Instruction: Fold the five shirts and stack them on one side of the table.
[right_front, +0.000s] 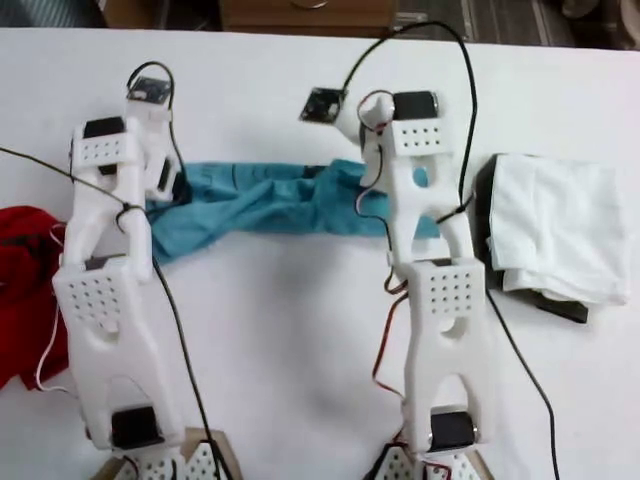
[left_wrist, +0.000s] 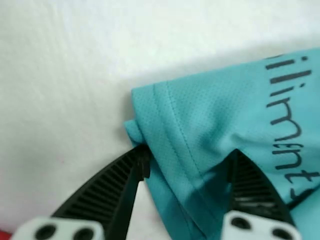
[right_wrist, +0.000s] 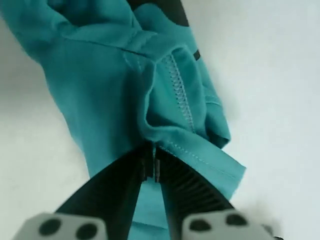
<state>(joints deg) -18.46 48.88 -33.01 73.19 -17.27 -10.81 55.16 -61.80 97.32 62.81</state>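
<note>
- Your teal shirt lies on the desk as a rumpled, bunched band, running crosswise btwn the two arms.
- Your left hand is at the teal shirt's left end. Its fingers are spread wide and straddle a stitched hem corner, w/ fabric lying in the gap. One fingertip is right at the cloth's edge and the other is over the cloth. Nothing is pinched.
- Dark lettering runs across the teal shirt just beside that hem corner.
- Your right hand is at the teal shirt's right end. Its fingers are pressed together, w/ a fold of teal fabric next to a stitched seam clamped btwn them. The cloth bunches up around the grip.
- The red shirt is heaped past the teal shirt's left end, on the far side of the left arm. It sits at the desk's edge and is apart from the teal cloth.
- The white shirt lies folded just past the teal shirt's right end, close beside it.
- The white shirt rests on a dark item whose edges poke out underneath. You can't tell from here what kind of garment that is.
</note>
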